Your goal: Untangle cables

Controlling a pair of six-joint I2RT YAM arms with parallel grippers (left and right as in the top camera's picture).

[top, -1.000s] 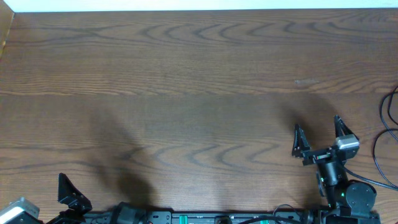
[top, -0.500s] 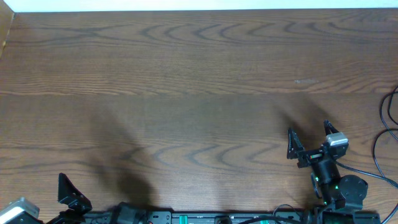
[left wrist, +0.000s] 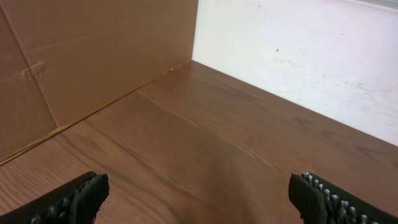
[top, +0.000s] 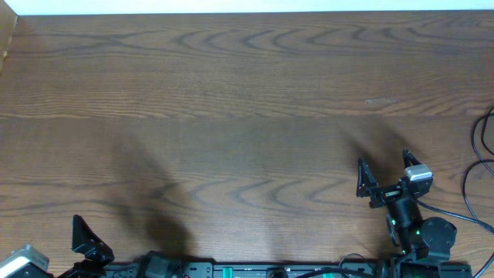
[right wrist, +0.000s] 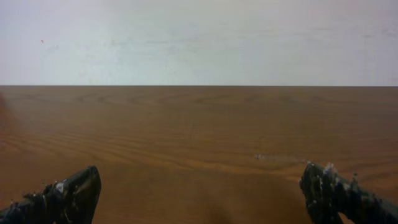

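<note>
Overhead view shows a dark brown wood-grain table (top: 231, 93) with both arms drawn back to its near edge. The right gripper (top: 384, 164) hovers over the wood at the near right, its two black fingers spread wide apart with nothing between them. The left gripper (top: 85, 238) sits at the near left corner and is mostly cut off by the frame edge, so only one black finger shows there.

Loose black cord loops (top: 472, 137) lie on the table at the far right edge, partly out of frame and well apart from the right gripper's fingers. Whether they are the cables to untangle or wiring of the arm cannot be told. A black wire (top: 455, 220) runs from the right arm's base toward that same edge.

From the left wrist, the left gripper (left wrist: 200, 198) has its ridged black fingers (left wrist: 74, 199) set far apart over bare wood, holding nothing. They face a brown cardboard wall (left wrist: 93, 56) that meets a white wall (left wrist: 298, 50) at the table's corner.

From the right wrist, the right gripper (right wrist: 199, 186) likewise has its jaws wide and holds nothing, with wood grain running to the white wall
</note>
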